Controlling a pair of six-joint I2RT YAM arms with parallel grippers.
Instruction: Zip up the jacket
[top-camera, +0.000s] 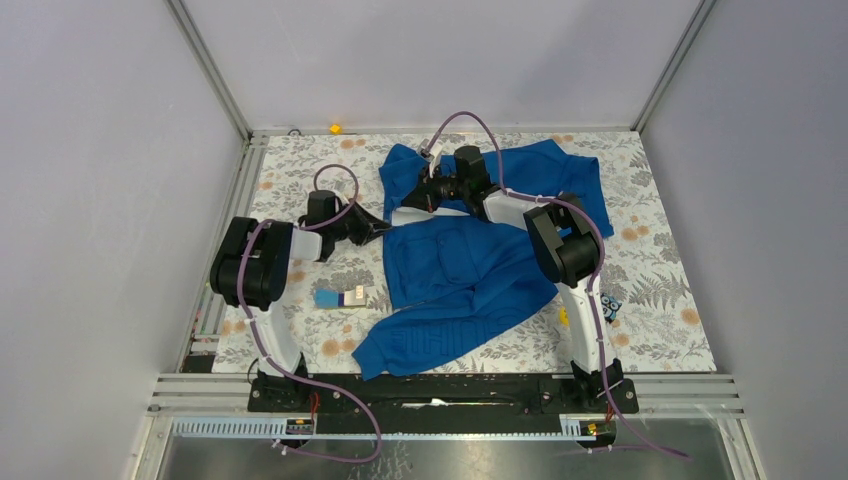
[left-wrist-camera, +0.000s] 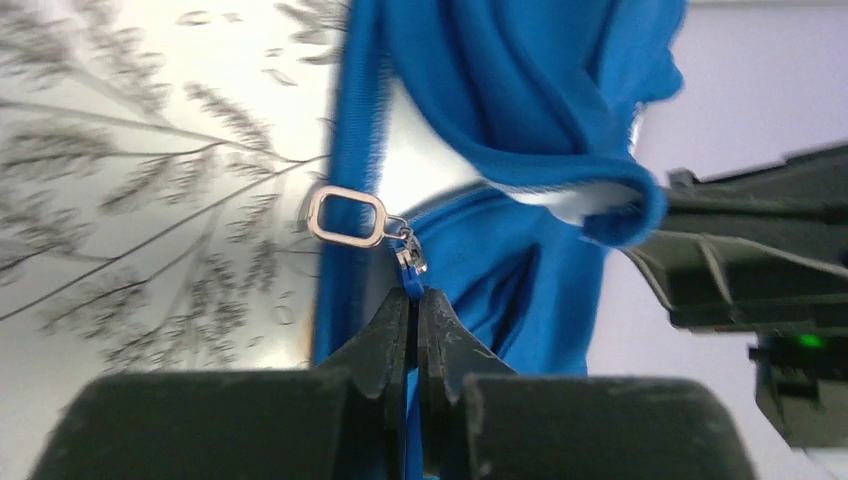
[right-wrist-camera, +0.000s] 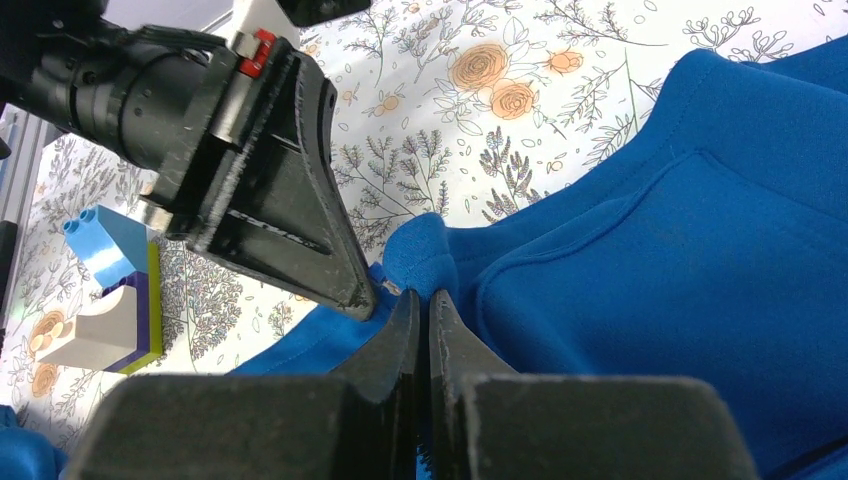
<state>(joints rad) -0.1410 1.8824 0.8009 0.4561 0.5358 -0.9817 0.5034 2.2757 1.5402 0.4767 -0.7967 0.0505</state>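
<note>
Centrally, the blue jacket (top-camera: 450, 265) lies rumpled on the floral worktop (top-camera: 660, 260). The left fingers (left-wrist-camera: 385, 340) pinch its zip edge just below the silver pull (left-wrist-camera: 347, 217) (probably anchoring it), and the right fingers (right-wrist-camera: 400, 330) pinch fabric beside them, seemingly for tension.

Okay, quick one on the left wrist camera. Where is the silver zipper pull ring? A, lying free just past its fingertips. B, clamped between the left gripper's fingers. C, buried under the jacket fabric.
A: the zipper pull ring lies free beyond the left gripper, whose shut fingers pinch the blue jacket edge right by the slider instead.
</note>
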